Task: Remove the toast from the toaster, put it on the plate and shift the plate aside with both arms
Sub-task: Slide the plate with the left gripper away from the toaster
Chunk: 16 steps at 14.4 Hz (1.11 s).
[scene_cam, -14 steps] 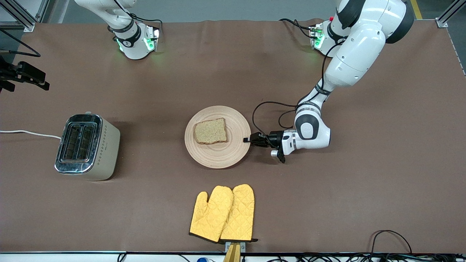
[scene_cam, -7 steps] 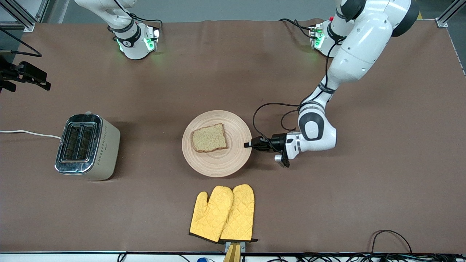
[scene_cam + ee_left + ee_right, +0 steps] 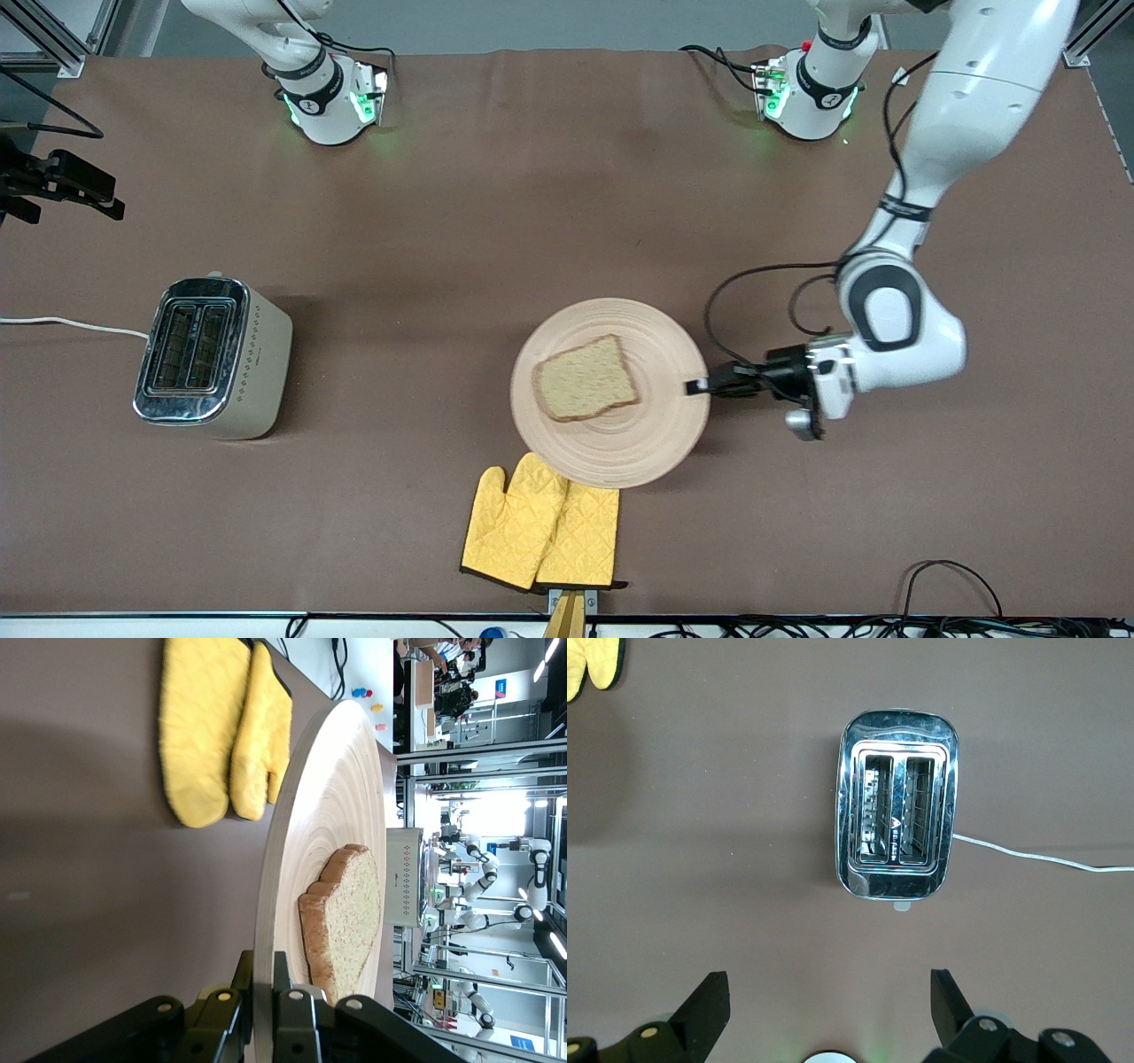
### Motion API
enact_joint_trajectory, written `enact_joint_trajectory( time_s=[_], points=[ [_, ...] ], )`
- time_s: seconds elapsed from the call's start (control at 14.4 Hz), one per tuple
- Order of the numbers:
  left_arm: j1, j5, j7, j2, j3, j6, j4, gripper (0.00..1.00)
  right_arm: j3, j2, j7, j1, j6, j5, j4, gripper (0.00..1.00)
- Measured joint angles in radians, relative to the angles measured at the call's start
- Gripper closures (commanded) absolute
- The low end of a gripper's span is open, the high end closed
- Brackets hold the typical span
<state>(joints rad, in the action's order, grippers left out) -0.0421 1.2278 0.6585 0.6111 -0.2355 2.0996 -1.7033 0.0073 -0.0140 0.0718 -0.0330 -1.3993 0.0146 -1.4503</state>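
Observation:
The plate (image 3: 651,434), round and pale wooden, carries the toast (image 3: 585,378) near its middle. My left gripper (image 3: 700,386) is shut on the plate's rim at the side toward the left arm's end and holds it well above the table. In the left wrist view the fingers (image 3: 285,970) clamp the rim of the plate (image 3: 328,797), with the toast (image 3: 354,912) lying flat on it. My right gripper (image 3: 828,992) is open and empty, waiting high over the toaster (image 3: 897,806).
The toaster (image 3: 213,354) stands toward the right arm's end with its white cord trailing off. A pair of yellow oven mitts (image 3: 540,532) lies near the table's front edge, their tips under the plate's edge; they also show in the left wrist view (image 3: 221,726).
My left gripper has carried the plate with the toast toward the left arm's end and nearer the front camera, so its edge now overlaps the mitts. The right gripper has barely moved.

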Motion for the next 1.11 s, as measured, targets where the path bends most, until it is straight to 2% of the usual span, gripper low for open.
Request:
enact_joint_trajectory(
  time_s=[0.28,0.42,0.76,1.11],
  points=[
    [-0.221,-0.13,0.015,0.0,0.002,-0.206,0.01,1.0,0.001,0.0,0.0,0.0,0.0,0.0,0.0,0.0],
    [-0.317,-0.207,0.031,0.001,0.003,-0.267,0.021,1.0,0.001,0.0,0.0,0.0,0.0,0.0,0.0,0.0],
    [-0.48,-0.316,0.142,0.047,0.004,-0.344,0.024,1.0,0.002,0.0,0.0,0.0,0.001,0.0,0.0,0.0],
    [-0.577,-0.421,0.214,0.144,0.006,-0.35,0.027,0.99,0.003,0.0,0.0,0.0,0.002,0.0,0.0,0.0]
  ],
)
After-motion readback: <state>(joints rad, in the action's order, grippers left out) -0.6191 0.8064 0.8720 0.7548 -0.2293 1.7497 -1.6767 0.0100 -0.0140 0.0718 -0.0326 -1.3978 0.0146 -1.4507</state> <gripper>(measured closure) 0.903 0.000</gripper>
